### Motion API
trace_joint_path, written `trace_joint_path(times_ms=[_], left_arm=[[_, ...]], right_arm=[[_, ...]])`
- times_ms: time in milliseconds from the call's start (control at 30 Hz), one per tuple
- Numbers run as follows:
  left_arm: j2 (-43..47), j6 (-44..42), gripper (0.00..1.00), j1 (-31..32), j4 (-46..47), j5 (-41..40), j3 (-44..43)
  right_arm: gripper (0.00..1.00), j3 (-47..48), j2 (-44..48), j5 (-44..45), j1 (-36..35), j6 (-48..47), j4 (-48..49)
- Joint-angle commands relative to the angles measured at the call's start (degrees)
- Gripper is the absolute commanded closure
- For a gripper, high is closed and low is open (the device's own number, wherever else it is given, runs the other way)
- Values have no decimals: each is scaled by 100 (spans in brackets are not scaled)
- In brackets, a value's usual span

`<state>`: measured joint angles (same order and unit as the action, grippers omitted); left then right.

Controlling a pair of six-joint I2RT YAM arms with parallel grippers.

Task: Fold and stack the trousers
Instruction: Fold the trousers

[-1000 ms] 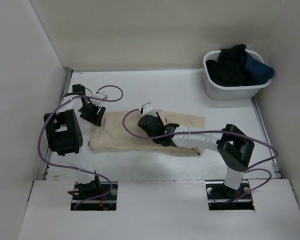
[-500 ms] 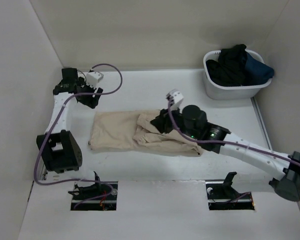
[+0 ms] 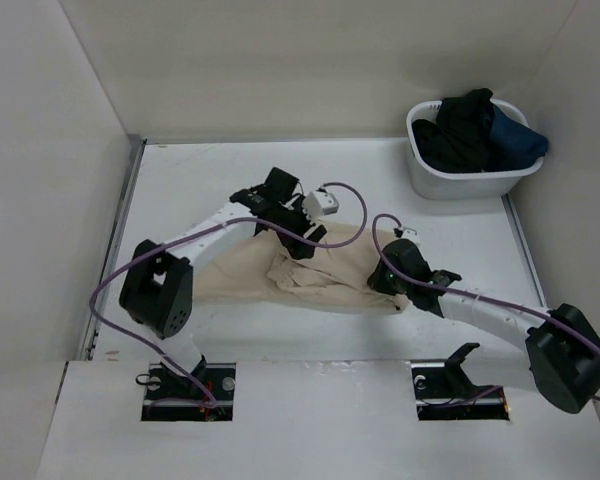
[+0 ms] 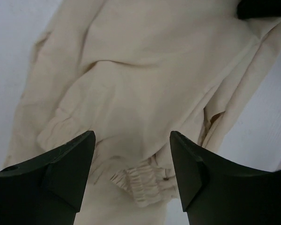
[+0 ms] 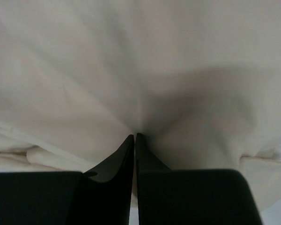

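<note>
Only right wrist shows fingers [image 5: 113, 165] seemingly pinching trousers [image 5: 131, 70].

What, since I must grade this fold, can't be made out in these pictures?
Top view: the tips of the right hand are hidden under its own wrist.
Right wrist view: trousers fill most of the frame; some of their edges are cut off.
Left wrist view: dark shape cut by the top edge; unidentifiable.
Top view: clothes piled in the basket; count unclear.
</note>
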<state>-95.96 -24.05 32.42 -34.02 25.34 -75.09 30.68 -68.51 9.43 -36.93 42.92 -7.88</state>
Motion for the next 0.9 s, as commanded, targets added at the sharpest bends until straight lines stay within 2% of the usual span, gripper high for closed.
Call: trace_joint_path(times_ms=[0,200,267,333,400,500,600,667,733,767,867], left_arm=[[-377,314,37,110,686,-371,152],[-924,234,42,154,633,-662,468],[-872,217,42,181,704,-706,591],[-828,234,41,216,730,-715,662],[-792,234,41,242,748,-715,697],[-801,217,41,268,748,-715,697],[-810,208,41,269,748,-706,689],[-810,217,41,269,765,-689,662],[-775,226,41,260,774,-689,627],[-757,226,41,260,765,-689,610],[-713,199,41,242,748,-715,592]], right_arm=[[93,-149,-249,59,243,490,760],[91,131,-971,-82,330,-72,973],[90,219,-849,-99,515,-326,894],[85,307,-263,-134,673,-546,666],[72,351,519,-126,761,-653,368],[38,421,1750,58,1138,-487,-640],[21,238,2026,-63,1727,-179,-1479],[15,-156,1877,-440,1982,-91,-1244],[10,-578,1701,-976,2220,111,-543],[2,-763,1631,-1213,2290,251,-130],[0,-993,1245,-1698,2405,498,698]])
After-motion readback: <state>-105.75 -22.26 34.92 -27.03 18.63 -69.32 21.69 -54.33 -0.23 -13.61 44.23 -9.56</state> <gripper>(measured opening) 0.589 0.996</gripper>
